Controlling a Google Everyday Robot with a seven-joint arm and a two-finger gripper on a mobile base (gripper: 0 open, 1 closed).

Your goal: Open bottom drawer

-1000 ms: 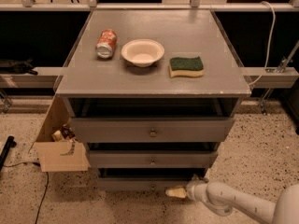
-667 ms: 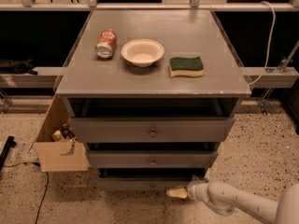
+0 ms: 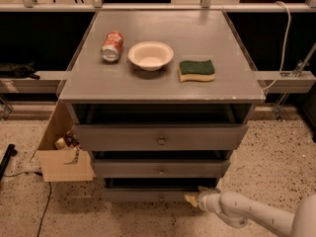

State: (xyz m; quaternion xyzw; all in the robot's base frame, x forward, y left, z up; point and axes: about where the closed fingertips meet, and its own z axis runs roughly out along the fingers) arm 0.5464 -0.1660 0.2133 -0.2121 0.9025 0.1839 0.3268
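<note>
Firstly, cabinet: grey three-drawer cabinet [image 3: 163, 88] on a speckled floor [image 3: 276, 157], with a flat top used as a shelf.

- Bottom drawer [image 3: 140, 195]: lowest and shallowest front, just above the floor, with a small knob [image 3: 161, 197] at centre. A dark gap shows above it. It looks set back under the middle drawer [image 3: 128, 168]; whether it is out at all is hard to judge from this high angle.
- Top drawer [image 3: 118, 137]: tallest front, with a larger knob; apart from the work.
- Gripper [image 3: 192, 198]: at the right end of the bottom drawer front, right of the knob, touching or just beside the panel. Its white body and pale fingers show. It is half open; whether it is closing or gripping the panel edge cannot be told. Judged purpose: to catch that end of the front and draw it outward, rather than use the knob.
- Arm [image 3: 252, 214]: white, coming in from the lower right corner. It runs low and near-level along the floor, with the wrist turned toward the cabinet. Judged reason: the drawer sits so low that only a flat reach gets under the fronts above.
- Soda can [image 3: 112, 46]: lying on its side, on the left of the cabinet top.
- Bowl [image 3: 150, 55]: pale and empty-looking, just right of the can.
- Sponge [image 3: 196, 70]: green over yellow, right of the bowl. All three are well apart from the work and need no handling.
- Cardboard box [image 3: 64, 164]: open, standing against the cabinet's left side, clear of the drawer's path.
</note>
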